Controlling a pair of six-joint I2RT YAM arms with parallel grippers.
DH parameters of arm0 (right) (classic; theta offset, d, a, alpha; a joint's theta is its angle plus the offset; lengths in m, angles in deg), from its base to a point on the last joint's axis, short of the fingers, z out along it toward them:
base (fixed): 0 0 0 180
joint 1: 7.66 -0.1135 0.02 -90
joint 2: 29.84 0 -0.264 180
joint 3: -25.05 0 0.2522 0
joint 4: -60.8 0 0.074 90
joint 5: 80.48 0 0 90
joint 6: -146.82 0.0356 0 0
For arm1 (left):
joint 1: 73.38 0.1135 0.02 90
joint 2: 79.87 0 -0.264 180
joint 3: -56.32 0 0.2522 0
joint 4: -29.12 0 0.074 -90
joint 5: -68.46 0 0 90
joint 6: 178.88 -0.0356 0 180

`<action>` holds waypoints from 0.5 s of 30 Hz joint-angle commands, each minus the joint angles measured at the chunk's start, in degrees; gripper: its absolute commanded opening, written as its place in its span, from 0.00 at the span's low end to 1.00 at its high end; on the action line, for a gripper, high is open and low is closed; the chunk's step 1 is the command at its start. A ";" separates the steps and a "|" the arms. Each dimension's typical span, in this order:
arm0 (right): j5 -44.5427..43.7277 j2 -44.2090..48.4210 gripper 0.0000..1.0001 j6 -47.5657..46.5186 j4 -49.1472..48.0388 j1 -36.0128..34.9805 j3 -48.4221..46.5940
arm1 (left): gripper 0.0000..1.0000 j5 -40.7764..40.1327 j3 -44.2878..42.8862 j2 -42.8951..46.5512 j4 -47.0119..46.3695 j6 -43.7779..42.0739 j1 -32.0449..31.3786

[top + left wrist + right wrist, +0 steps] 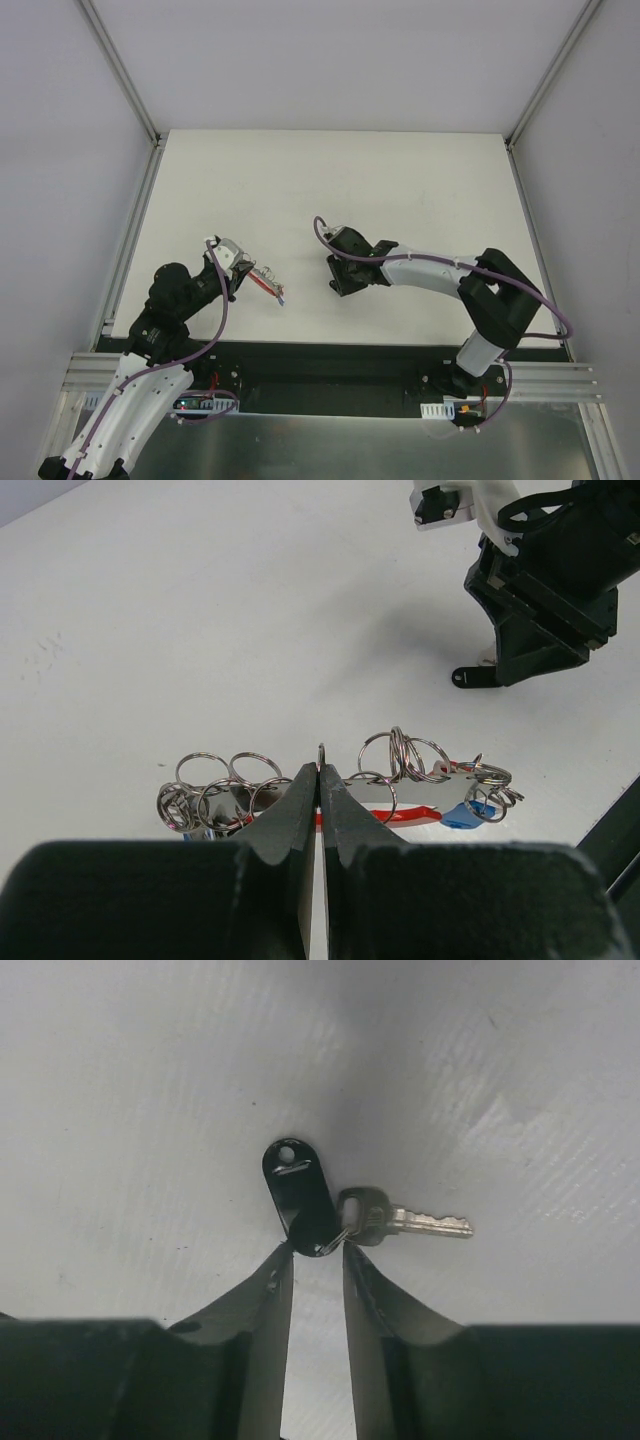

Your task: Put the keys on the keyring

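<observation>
The keyring (400, 798) is a bunch of silvery rings with a whitish tag, a curved red tag and a blue key head (462, 815). It hangs at the tips of my left gripper (320, 770), which is shut on one thin ring. In the top view that bunch (268, 284) sits just right of the left gripper (250, 272). A silvery key (420, 1222) joined by a small ring to a black plastic tag (298, 1192) lies flat on the table. My right gripper (318, 1248) stands narrowly open, its tips on either side of the tag's near end.
The white table (400, 190) is walled on the left, right and back. The right gripper (530, 600) stands tip-down at the left wrist view's upper right, with the black tag (468, 677) poking out beside it. Well over a hand's width separates the two grippers.
</observation>
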 commanded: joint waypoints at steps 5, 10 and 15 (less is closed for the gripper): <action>5.88 1.59 0.45 -4.83 1.32 -2.42 -4.96 | 0.00 -0.50 -0.95 0.88 -3.05 1.21 0.18; 5.95 3.70 0.45 -19.50 6.17 -1.89 -5.75 | 0.00 -0.24 -1.04 0.62 -3.05 1.13 0.18; 9.74 2.74 0.45 -34.18 8.55 1.35 -6.72 | 0.00 0.29 -1.13 0.35 -3.14 1.04 0.18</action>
